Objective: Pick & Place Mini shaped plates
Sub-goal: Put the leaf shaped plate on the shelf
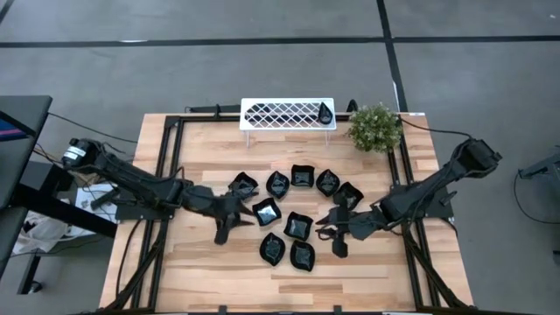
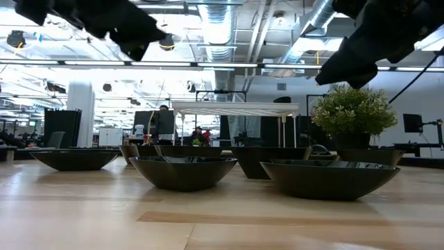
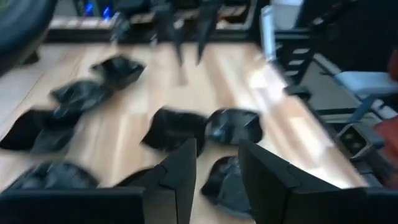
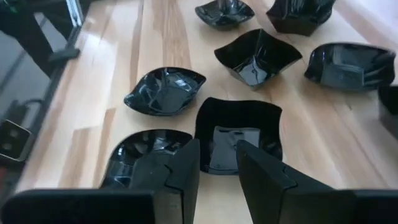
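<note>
Looking at the right pincer point(image 4: 217, 165), it's parted, empty, beside the square plate point(image 4: 239, 134); those glossy rims look slippery, so pinch a raised edge.

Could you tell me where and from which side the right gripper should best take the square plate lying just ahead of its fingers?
Probably by the raised rim nearest the right gripper. The square plate lies flat and upright, its thin wavy wall standing above the wood. Come from above with open fingers, one inside the bowl and one outside, since leaf-shaped plates crowd its sides.
</note>
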